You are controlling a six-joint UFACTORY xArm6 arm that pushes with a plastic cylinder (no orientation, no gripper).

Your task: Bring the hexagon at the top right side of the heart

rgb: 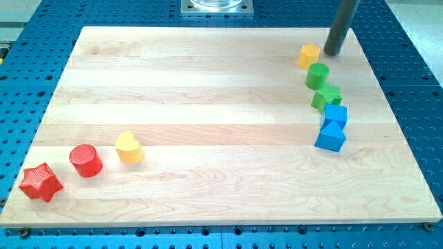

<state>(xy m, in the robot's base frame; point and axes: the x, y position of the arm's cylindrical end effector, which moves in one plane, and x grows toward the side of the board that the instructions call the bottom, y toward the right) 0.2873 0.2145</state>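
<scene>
A: Item one, largest first?

B: Worktop, pale wood board on a blue perforated base. It carries eight blocks in two groups well apart.

A: The arm?

B: Dark rod entering from the view's top right. My tip rests on the board just right of the yellow hexagon, touching or nearly so; I cannot tell which. There is no gripper on this rig, so nothing to spread or close.

A: Blocks by size?

B: Right column, going down from the hexagon: green cylinder, green star, two blue blocks, shapes unclear. Bottom left: red star, red cylinder, yellow heart.

A: The relation that counts?

B: The hexagon lies to the view's left of my tip, and the heart lies far down-left across the board. So the tip stands on the hexagon's far side from the heart, which I judge a workable side for pushing it left and downward to a spot just up-right of the heart.
</scene>
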